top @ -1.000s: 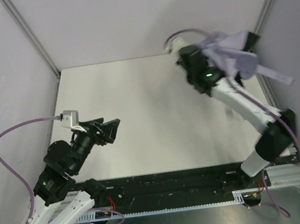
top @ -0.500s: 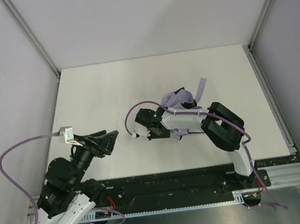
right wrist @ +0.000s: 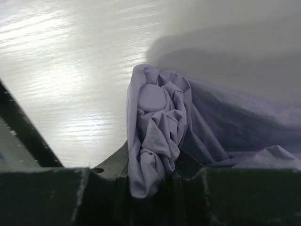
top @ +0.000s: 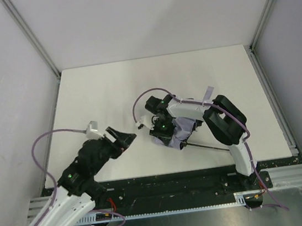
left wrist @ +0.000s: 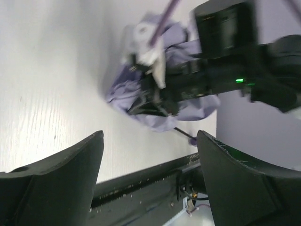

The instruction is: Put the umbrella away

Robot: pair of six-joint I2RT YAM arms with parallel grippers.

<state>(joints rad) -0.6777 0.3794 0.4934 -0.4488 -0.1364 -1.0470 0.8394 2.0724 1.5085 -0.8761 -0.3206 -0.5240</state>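
Squarely between the right fingers [right wrist: 94, 193], the crumpled lavender umbrella [right wrist: 155, 127].

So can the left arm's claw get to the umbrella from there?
Probably yes. The left claw is open and faces the umbrella, with only table between them. The right claw grips its cloth, so the arms might bump.

White matte surface [top: 110, 96], faint wood grain under glare in wrist views. Pale grey panel walls [top: 154, 12] on left, far, right sides. Silver aluminium corner posts [top: 29, 37] slanting at back corners. Black slotted rail [top: 171, 184] along near edge; brushed metal plate [top: 210, 225] below it.
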